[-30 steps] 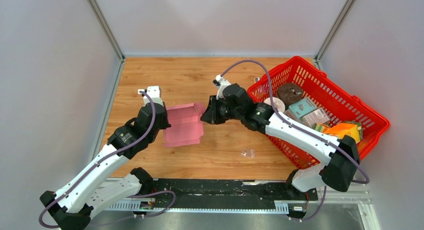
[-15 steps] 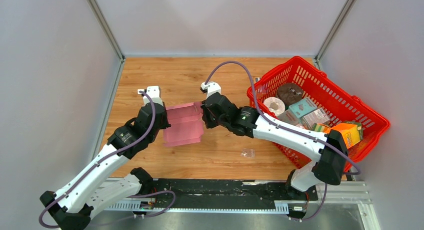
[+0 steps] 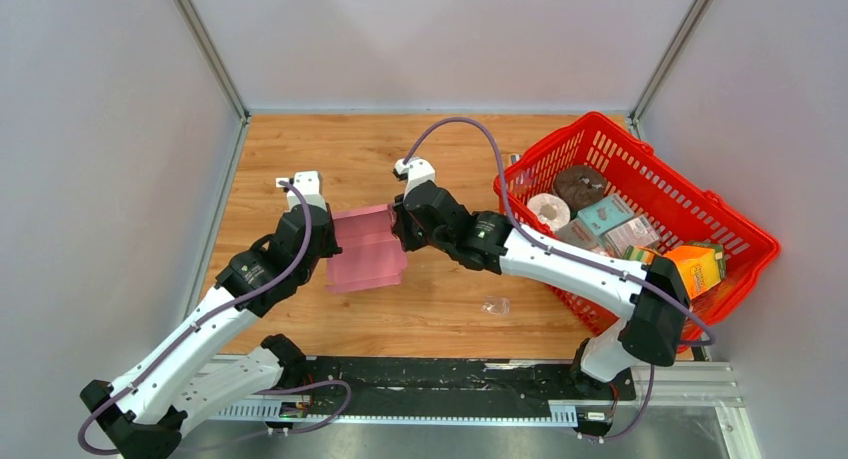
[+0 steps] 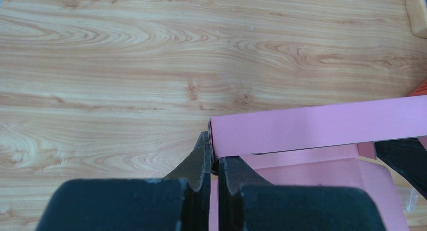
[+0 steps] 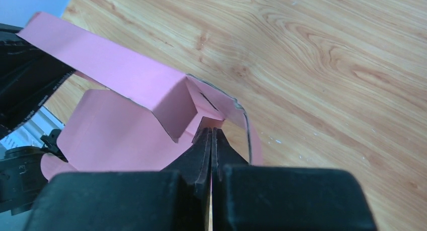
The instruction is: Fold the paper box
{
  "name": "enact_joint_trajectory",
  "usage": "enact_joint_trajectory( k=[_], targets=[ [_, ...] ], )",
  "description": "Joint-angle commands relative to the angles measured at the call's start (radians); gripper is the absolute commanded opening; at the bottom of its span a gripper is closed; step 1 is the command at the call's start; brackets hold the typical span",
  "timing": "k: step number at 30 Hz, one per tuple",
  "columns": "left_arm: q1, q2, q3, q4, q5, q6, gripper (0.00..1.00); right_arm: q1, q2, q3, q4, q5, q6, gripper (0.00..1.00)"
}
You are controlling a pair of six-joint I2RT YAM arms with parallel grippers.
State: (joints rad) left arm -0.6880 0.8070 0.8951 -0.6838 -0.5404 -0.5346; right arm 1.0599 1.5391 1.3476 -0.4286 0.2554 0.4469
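Observation:
The pink paper box (image 3: 365,247) is held partly folded well above the wooden table, between the two arms. My left gripper (image 3: 328,241) is shut on the box's left corner; in the left wrist view its tips (image 4: 214,158) pinch the edge of a raised pink wall (image 4: 322,125). My right gripper (image 3: 400,229) is at the box's right end. In the right wrist view its jaws (image 5: 211,133) are shut with nothing between them, tips against a pink end flap (image 5: 206,107) under the folded-up wall (image 5: 116,70). A curled tab (image 5: 247,135) stands just right of the tips.
A red basket (image 3: 640,149) stands at the right with a tape roll (image 3: 548,209), a teal box (image 3: 603,216), an orange box (image 3: 690,264) and other goods. A small clear plastic scrap (image 3: 494,305) lies on the table. Grey walls close in the left, back and right.
My right gripper has moved left from a gap beside the box until its tips touch the box's right end. The left gripper and the box have stayed in place.

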Motion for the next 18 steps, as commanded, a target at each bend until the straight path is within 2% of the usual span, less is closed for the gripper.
enact_joint_trajectory(
  k=[1,6,9,10,11,13,14,15,16,18],
  targets=[
    [-0.002,-0.009,0.039,0.007,0.003,-0.016,0.00,0.006,0.030,0.032,0.105,-0.028,-0.010,0.00],
    [-0.004,-0.009,0.036,0.013,0.007,-0.019,0.00,0.000,0.044,0.021,0.082,-0.041,-0.022,0.00],
    [-0.002,-0.005,0.033,0.015,0.008,-0.010,0.00,-0.014,-0.029,0.012,0.002,-0.077,-0.091,0.04],
    [-0.002,-0.002,0.033,0.015,0.010,-0.005,0.00,-0.020,-0.055,-0.004,-0.007,-0.123,-0.115,0.07],
    [-0.002,-0.002,0.031,0.018,0.013,-0.001,0.00,-0.027,-0.086,-0.020,-0.013,-0.168,-0.149,0.22],
    [-0.002,-0.002,0.024,0.036,0.031,0.022,0.00,-0.058,-0.167,-0.057,-0.064,-0.320,-0.247,0.27],
    [-0.004,-0.003,0.022,0.043,0.042,0.031,0.00,-0.061,-0.193,-0.064,-0.088,-0.355,-0.282,0.35],
    [-0.002,-0.006,0.022,0.050,0.057,0.057,0.00,-0.069,-0.235,-0.064,-0.148,-0.387,-0.337,0.38],
    [-0.002,-0.009,0.019,0.068,0.101,0.073,0.00,-0.078,-0.256,-0.070,-0.169,-0.475,-0.352,0.42],
    [0.001,-0.020,0.013,0.092,0.182,0.126,0.00,-0.119,-0.318,-0.083,-0.200,-0.559,-0.367,0.49]
  ],
)
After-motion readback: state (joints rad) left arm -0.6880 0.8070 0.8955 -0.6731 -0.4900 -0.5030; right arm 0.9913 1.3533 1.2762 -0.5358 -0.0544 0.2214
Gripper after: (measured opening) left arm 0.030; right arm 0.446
